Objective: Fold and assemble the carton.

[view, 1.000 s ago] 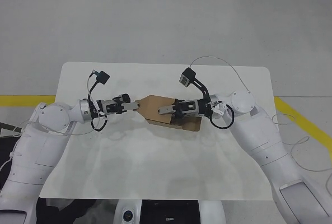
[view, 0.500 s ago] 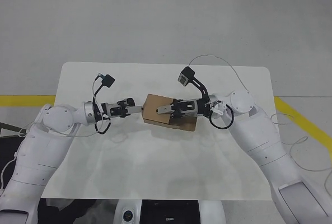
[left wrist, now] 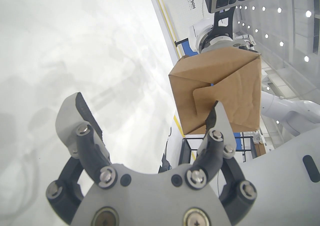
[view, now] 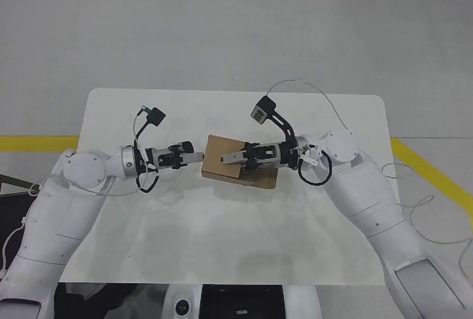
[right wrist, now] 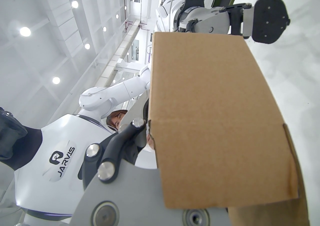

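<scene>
**Carton at mid-desk: right tool clamped on it, left tool wide at its closed end**

The carton [view: 240, 163] is seen near the middle of the white desk [view: 220, 231], between the two tools. It is brown, is held on its side and is squared up into a box shape. Its underside is held well above the desk.

The right tool [view: 230, 157] is laid along the carton's top from the end on the robot's right and is closed on one card panel. In the right wrist view one dark finger [right wrist: 126, 134] is pressed against the panel's edge. The other finger is hidden behind the card. At the end nearest this tool a flap [right wrist: 270, 214] is seen standing out past the panel, not folded in.

The left tool [view: 196, 155] is held just beside the carton's opposite end, level with it. Its jaws are set wide apart and nothing is held between them. In the left wrist view both fingers [left wrist: 82, 114] are seen spread, with bare desk between them. The tip of one finger is lined up over the carton's end face; contact cannot be confirmed from any view.

That end face is closed. The flaps are folded across it in slanted creases, and a rounded tab [left wrist: 203, 102] is laid over the middle. The card there is slightly wrinkled.

A yellow floor stripe [view: 21, 143] is seen beyond the desk's side edges.
</scene>
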Controlling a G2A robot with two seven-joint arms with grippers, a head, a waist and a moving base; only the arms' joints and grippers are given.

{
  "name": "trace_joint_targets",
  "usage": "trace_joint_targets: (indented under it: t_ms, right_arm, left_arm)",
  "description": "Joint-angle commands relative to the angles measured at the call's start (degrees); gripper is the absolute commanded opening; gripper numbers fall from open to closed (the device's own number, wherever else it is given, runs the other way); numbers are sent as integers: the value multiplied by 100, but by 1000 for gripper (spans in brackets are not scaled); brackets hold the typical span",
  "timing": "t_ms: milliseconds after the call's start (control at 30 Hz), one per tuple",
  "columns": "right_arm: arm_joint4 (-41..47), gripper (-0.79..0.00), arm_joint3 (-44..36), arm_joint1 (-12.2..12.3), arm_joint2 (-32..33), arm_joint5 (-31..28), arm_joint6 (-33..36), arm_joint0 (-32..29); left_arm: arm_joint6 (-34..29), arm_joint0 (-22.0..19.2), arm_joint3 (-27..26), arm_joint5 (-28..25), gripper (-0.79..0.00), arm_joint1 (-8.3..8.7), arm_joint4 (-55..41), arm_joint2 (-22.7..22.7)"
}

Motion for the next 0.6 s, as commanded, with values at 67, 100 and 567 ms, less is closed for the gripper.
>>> trace_joint_targets:
  t_ms: [67,100,567]
  right_arm:
    - [92,-785,41,-36,-59,-75,100,13]
    - [115,-785,57,-47,-71,-98,117,22]
    - [299,-785,250,-169,-181,-288,246,160]
  left_arm:
    - [-9,9,-7,-7,0,-6,-77,23]
    - [-13,10,-12,-8,0,-8,-105,30]
    - [-159,22,-115,4,0,-21,-408,72]
